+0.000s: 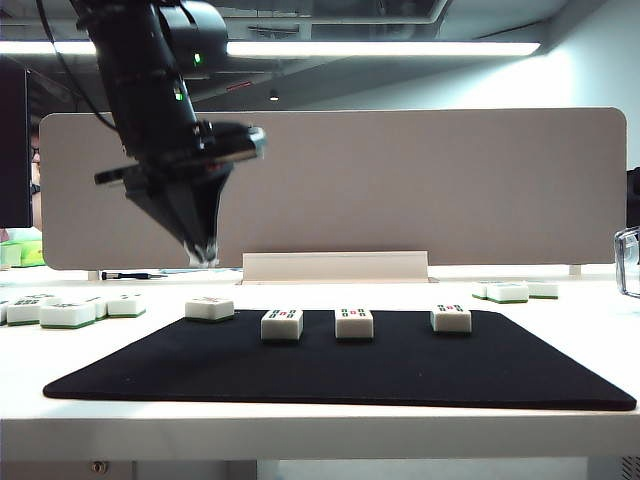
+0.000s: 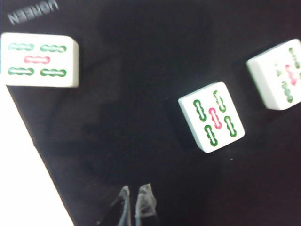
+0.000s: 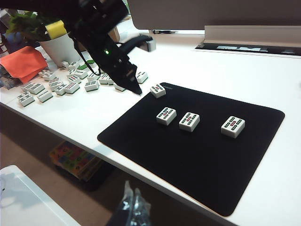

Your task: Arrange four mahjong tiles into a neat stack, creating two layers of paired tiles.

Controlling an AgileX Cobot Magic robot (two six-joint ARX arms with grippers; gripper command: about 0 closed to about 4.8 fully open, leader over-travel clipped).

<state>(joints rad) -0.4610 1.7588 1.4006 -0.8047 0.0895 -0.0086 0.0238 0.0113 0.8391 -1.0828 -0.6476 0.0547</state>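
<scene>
Four mahjong tiles lie face up and apart on the black mat (image 1: 400,375): one at its far left corner (image 1: 209,308), two close together in the middle (image 1: 282,323) (image 1: 354,322), one to the right (image 1: 451,317). No stack exists. My left gripper (image 1: 203,256) hangs shut and empty in the air above the mat's left part, in front of the corner tile. The left wrist view shows its tips (image 2: 135,202) over the mat, with three tiles (image 2: 40,60) (image 2: 211,117) (image 2: 277,75) ahead. My right gripper (image 3: 133,200) is shut, empty, held back off the table's front edge.
Several spare tiles lie on the white table left of the mat (image 1: 70,312) and a few at the far right (image 1: 515,291). A beige partition (image 1: 400,180) closes the back. A white pot with a plant (image 3: 56,47) and orange paper (image 3: 23,61) sit at the far left.
</scene>
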